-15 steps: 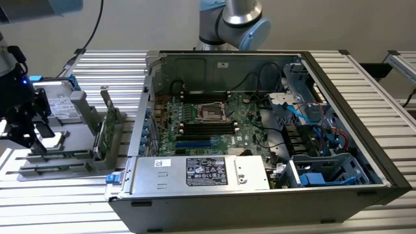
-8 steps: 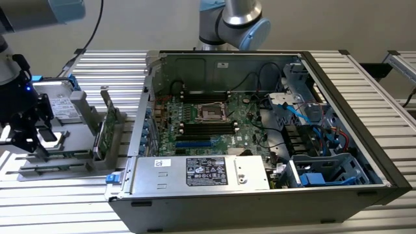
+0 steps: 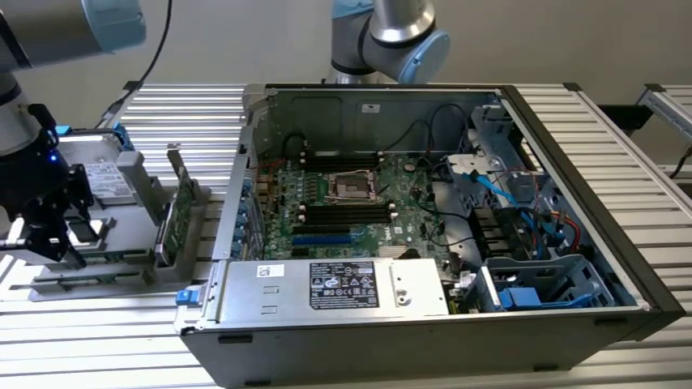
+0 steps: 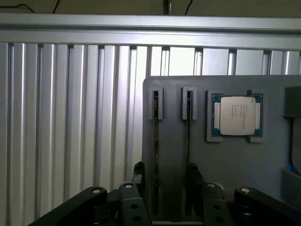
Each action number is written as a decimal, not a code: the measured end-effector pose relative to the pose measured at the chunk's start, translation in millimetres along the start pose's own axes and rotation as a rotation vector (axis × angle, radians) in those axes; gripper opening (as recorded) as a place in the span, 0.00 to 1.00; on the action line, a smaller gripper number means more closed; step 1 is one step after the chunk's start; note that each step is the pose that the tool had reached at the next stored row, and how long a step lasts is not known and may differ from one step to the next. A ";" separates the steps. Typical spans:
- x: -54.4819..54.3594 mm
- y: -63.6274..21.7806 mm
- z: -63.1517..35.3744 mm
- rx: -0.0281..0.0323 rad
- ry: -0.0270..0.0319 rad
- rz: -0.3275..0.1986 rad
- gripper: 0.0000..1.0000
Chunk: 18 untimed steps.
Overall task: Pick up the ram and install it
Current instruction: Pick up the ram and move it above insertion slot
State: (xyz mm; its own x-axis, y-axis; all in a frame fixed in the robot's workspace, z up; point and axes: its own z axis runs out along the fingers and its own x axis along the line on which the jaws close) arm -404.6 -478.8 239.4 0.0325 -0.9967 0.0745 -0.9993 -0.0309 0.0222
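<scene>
Exterior view: a table (image 3: 605, 146) of ribbed, pale aluminium slats stands before a plain light wall (image 3: 216, 40). On it sits an open black computer case (image 3: 638, 267), boxy and sheet-metal, its side off. Inside lies a green motherboard (image 3: 324, 203) with long black slots, and along the near edge a silver power supply (image 3: 335, 285) bearing a dark label. Blue and black cables loop at the exterior view's right.

At the exterior view's left a matt grey tray (image 3: 97, 279) rests on the slats. It carries a silver hard drive (image 3: 103, 178) and a green card (image 3: 178, 211) standing on edge. The black gripper (image 3: 60, 239) hangs low over this tray, well apart from the case.

In the wrist view the tray is a smooth grey slab with rounded corners, cut with two narrow parallel slots. The ram (image 4: 156, 141) stands in one of them, seen edge-on as a thin dark strip. A second stick (image 4: 189, 132) stands likewise in the neighbouring slot. Beside them a square processor (image 4: 236, 116), with a dull metal lid on a green border, lies flat in its own pocket.

The claw is spread fairly wide and grips nothing. One black finger (image 4: 138, 173) is just outside the ram, and the other is over the second stick, so the ram runs between them.
</scene>
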 end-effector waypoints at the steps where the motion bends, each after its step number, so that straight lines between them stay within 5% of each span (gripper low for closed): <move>1: 0.7 0.0 1.9 0.0000 -0.0001 0.002 0.48; 18: 7.1 -1.9 33.5 -0.0013 -0.0024 0.022 0.48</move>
State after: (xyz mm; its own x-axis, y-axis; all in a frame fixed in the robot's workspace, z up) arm -403.1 -488.3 206.5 0.0108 -0.9973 0.0725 -0.9997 -0.0092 0.0220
